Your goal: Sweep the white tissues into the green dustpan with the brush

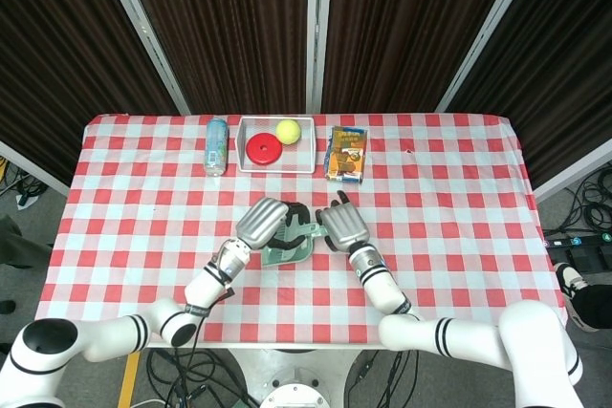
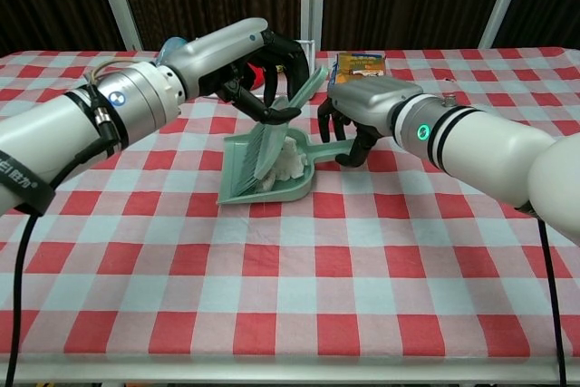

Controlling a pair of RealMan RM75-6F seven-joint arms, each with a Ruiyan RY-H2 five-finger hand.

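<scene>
Your left hand [image 2: 263, 74] is clamped on the brush [image 2: 276, 129], fingers wrapped round the handle, which leans up and to the right above the bristles. The bristles hang straight down below that hand and rest inside the dustpan [image 2: 240, 178]. The tissues [image 2: 290, 162] lie bunched in the pan just right of the bristles, touching them, against the back wall. The pan sits flat on the checked surface [image 2: 290, 278], its open mouth toward the left, directly beneath your left hand.

Your right hand [image 2: 358, 115] is closed on the pan's handle at the pan's right end, fingers curled down around it. The two hands are near each other, with the brush handle between them. In the head view your left hand [image 1: 263, 224] and right hand [image 1: 344, 226] cover most of the pan [image 1: 287, 253]; only a strip of green shows between and below them.

Beyond your hands, toward the far edge, a wire tray [image 1: 277, 167] holds a red disc [image 1: 262, 148] and a yellow ball [image 1: 289, 131]. A bottle [image 1: 216, 145] lies just left of the tray, beyond your left hand. A printed packet [image 1: 348, 153] lies right of the tray, beyond your right hand.
</scene>
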